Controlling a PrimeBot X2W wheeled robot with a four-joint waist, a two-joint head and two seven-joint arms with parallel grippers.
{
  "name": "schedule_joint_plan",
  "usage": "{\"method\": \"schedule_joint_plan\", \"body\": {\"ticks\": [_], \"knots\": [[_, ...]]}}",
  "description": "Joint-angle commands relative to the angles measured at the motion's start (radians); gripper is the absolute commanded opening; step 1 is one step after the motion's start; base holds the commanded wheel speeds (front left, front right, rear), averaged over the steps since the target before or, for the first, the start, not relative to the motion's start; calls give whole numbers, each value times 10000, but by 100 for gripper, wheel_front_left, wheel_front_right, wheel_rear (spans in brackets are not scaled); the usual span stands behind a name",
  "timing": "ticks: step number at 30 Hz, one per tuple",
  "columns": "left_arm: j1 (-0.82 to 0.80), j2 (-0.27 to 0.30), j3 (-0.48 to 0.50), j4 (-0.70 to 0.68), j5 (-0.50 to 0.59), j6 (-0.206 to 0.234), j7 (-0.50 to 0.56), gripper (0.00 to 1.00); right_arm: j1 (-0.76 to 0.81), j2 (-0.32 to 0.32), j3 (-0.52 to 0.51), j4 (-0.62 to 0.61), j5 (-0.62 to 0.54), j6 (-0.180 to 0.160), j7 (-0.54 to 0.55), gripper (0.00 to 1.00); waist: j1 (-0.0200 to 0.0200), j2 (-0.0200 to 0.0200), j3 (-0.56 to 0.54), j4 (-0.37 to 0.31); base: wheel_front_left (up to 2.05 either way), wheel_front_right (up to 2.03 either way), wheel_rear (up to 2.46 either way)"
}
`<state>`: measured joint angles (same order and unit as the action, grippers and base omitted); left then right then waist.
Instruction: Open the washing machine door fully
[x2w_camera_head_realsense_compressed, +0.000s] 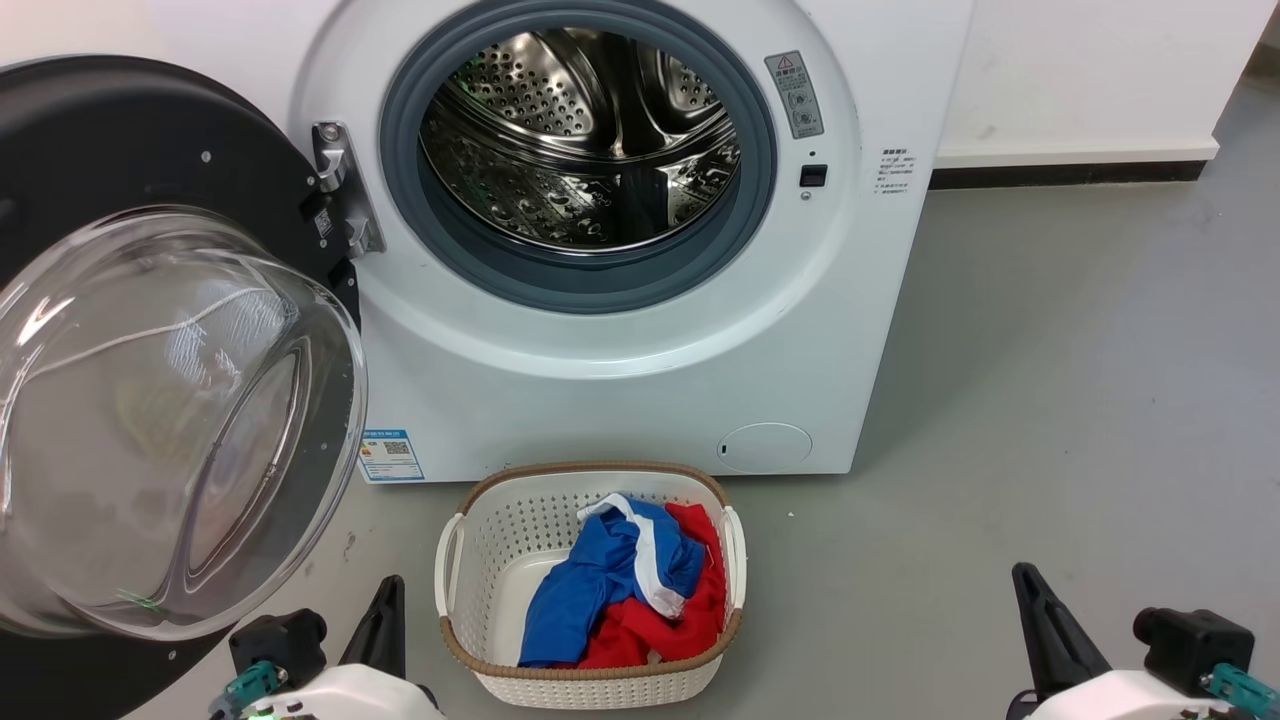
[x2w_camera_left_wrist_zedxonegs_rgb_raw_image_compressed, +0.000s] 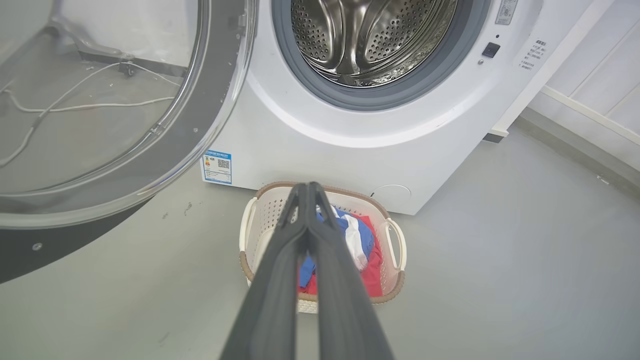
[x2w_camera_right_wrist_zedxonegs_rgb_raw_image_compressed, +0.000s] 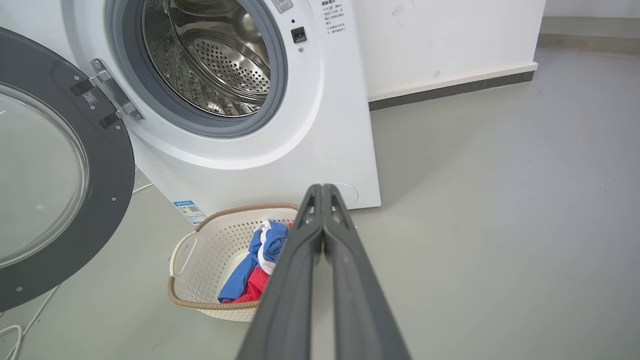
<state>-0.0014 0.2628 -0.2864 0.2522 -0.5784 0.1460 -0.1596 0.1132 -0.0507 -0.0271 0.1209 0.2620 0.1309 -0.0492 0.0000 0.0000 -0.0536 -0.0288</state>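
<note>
The door (x2w_camera_head_realsense_compressed: 170, 420) is swung wide open, to the left of the washer (x2w_camera_head_realsense_compressed: 620, 390). It hangs on its metal hinge (x2w_camera_head_realsense_compressed: 345, 190). Its glass bowl bulges to the near side w/ the black ring round it. The drum (x2w_camera_head_realsense_compressed: 580, 140) is shiny steel w/ lots of little holes & grey rubber round its mouth.

The L gripper (x2w_camera_left_wrist_zedxonegs_rgb_raw_image_compressed: 305, 189) is near & low, just right of the door's bottom edge & apart from it. Its 2 fingers are pressed together, holding nothing. The R gripper (x2w_camera_right_wrist_zedxonegs_rgb_raw_image_compressed: 322, 189) is near & low on the right, well apart from the washer. Its fingers are pressed together too, holding nothing.

A white basket (x2w_camera_head_realsense_compressed: 470, 560) sits on the grey floor (x2w_camera_head_realsense_compressed: 1050, 400) just in front of the washer, between the 2 grippers. Blue, red & white clothes (x2w_camera_head_realsense_compressed: 630, 590) lie in it. A blue sticker (x2w_camera_head_realsense_compressed: 390, 455) is low on the washer's front, left side. A white cable (x2w_camera_left_wrist_zedxonegs_rgb_raw_image_compressed: 75, 105) shows thru the door glass.
</note>
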Motion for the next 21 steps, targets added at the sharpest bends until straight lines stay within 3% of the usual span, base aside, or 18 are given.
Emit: {"method": "schedule_joint_plan", "body": {"ticks": [1, 21], "knots": [[-302, -61, 246, -140, -469, -139, 104, 0, -374, 1, -61, -94, 632, 0, 79, 0, 0, 0, 11, 6, 0, 0, 0], [-545, -583, 1215, -110, -2967, -814, 777, 0, -871, 2, -266, 230, 3895, 0, 468, 0, 0, 0, 103, 53, 0, 0, 0]]}}
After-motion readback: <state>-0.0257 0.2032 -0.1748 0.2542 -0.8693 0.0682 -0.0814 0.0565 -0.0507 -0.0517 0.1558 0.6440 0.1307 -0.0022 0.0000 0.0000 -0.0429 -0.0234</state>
